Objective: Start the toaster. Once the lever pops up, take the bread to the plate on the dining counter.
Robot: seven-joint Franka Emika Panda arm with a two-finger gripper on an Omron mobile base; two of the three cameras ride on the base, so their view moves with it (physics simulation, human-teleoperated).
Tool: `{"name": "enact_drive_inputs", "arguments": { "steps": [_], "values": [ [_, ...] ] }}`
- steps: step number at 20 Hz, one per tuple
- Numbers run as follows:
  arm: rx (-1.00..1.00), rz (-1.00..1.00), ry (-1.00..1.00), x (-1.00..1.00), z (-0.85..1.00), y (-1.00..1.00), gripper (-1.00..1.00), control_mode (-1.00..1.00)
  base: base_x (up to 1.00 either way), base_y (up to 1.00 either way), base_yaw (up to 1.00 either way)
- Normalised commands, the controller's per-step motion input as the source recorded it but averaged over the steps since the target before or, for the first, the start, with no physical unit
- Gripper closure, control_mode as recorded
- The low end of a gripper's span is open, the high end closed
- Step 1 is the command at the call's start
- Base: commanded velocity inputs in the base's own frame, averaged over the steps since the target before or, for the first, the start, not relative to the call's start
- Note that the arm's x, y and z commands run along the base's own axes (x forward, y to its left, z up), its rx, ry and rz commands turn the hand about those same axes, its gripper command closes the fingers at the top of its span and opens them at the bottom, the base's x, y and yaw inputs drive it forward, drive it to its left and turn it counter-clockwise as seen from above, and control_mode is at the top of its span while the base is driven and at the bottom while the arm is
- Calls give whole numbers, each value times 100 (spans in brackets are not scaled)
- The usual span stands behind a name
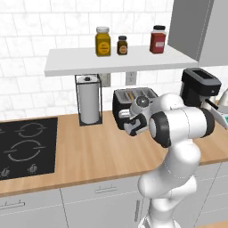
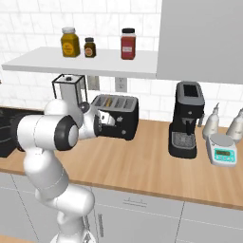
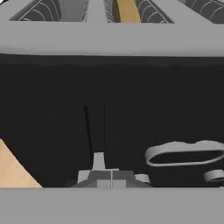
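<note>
Peering through the hand camera, I see little beyond the black front of the toaster, with a thin vertical slot, a grey oval knob and a second knob cut off at the right edge. At the top, a tan sliver of the bread stands in one slot, mostly hidden by the grey slot frame. My end effector is fully closed and holds nothing, its tips pressed together right at the toaster's front by the foot of the slot; whether they touch the lever I cannot tell.

From the base cameras, the arm's wrist and gripper cover part of the toaster, which stands at the back edge of the wooden surface, against the tiled wall. A paper towel holder stands just beside it toward the black hob, which is cut off at the picture's edge. On the other side, a black coffee machine stands apart from the toaster, with a small kitchen scale and two pale bottles near the surface's back edge beyond it.

Above, a white shelf carries three jars; their labels are too blurred to read. Grey drawers run below the surface.
</note>
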Motion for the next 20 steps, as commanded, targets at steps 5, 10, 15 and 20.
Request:
{"name": "enact_drive_inputs", "arguments": {
  "steps": [5, 10, 15, 20],
  "values": [
    [0, 0, 0, -9, -70, 0, 100, -100, 0, 0, 0],
    [0, 0, 0, -7, -68, 0, 100, -100, 0, 0, 0],
    [1, 0, -7, -72, 10, 1, 100, -100, 0, 0, 0],
    [10, 0, -19, -71, 100, 0, 100, -100, 0, 0, 0]
  ]
}}
